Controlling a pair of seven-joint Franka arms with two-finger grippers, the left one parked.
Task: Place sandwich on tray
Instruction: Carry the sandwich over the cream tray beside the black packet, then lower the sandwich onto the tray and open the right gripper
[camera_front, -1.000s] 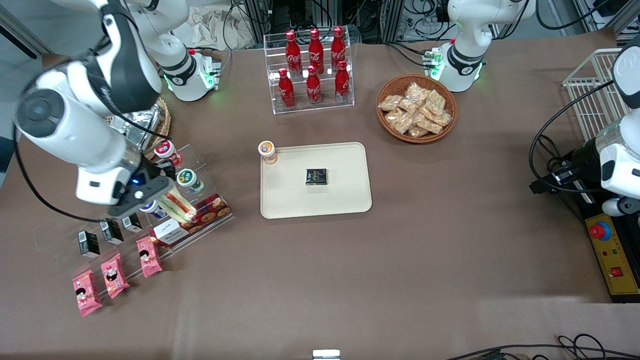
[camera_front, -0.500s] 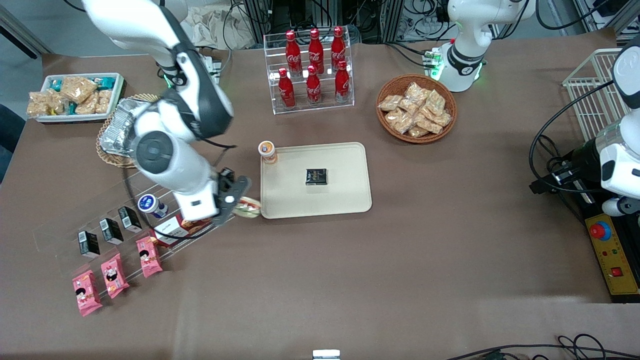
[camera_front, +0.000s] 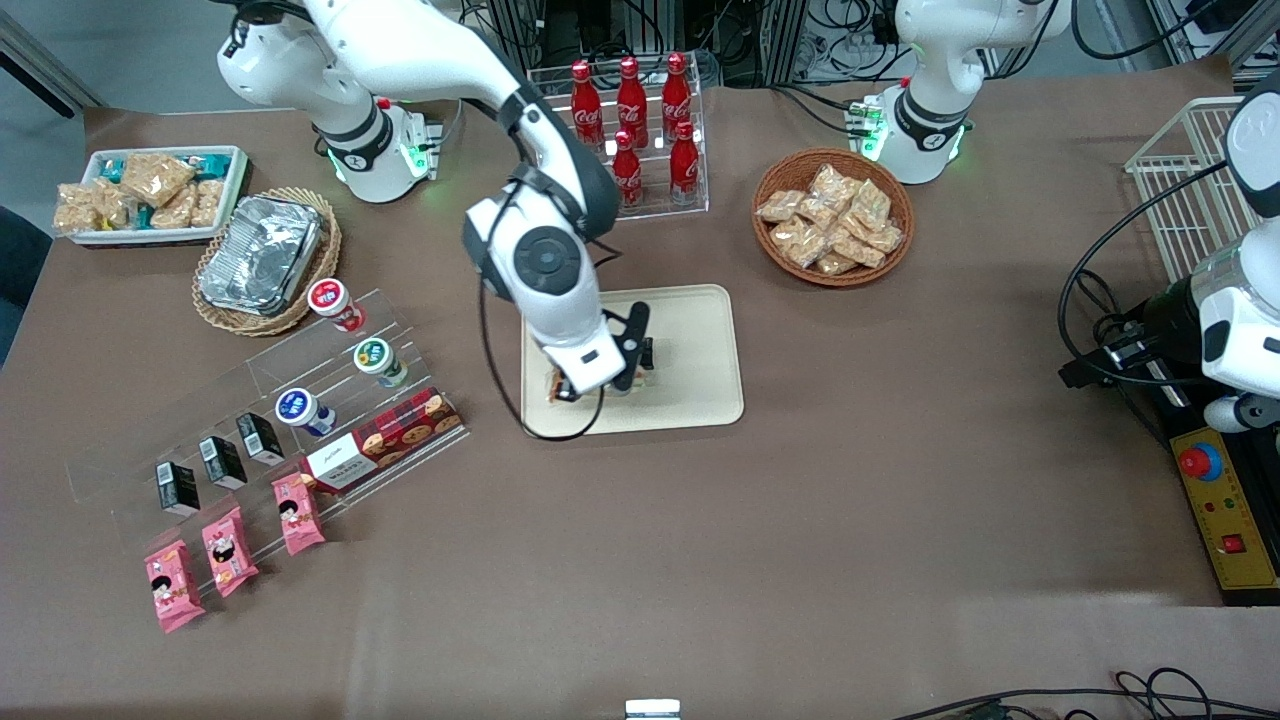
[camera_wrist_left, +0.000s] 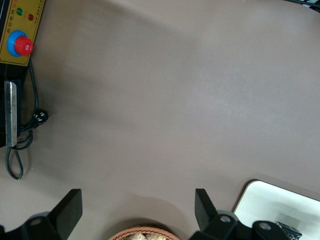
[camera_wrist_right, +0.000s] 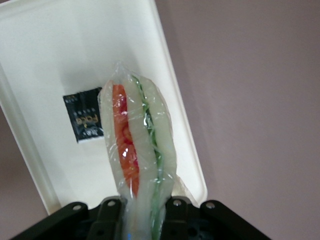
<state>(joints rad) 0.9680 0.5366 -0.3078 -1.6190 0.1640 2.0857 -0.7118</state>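
From the front we see almost nothing of the sandwich (camera_front: 553, 385): the right arm's wrist covers it, and only a sliver of filling shows at the wrist's edge, over the tray (camera_front: 700, 340). The gripper (camera_front: 600, 385) is likewise mostly hidden there, hanging above the tray's half nearer the working arm's end of the table. The small black packet (camera_front: 645, 352) on the tray is partly masked by the gripper's black bracket.

In the right wrist view the gripper (camera_wrist_right: 140, 210) is cut off by the frame, yet we see the wrapped sandwich (camera_wrist_right: 140, 155) pinched between the two closed-in fingers, clear film creased around it. Its long axis runs straight out from the gripper, filling edge turned toward the camera: the red-orange band and the green band lie side by side along its length. The sandwich hangs above the tray (camera_wrist_right: 45, 55), apart from its surface, its tip pointing across the tray toward the black packet (camera_wrist_right: 85, 120), which lies flat just beside it.
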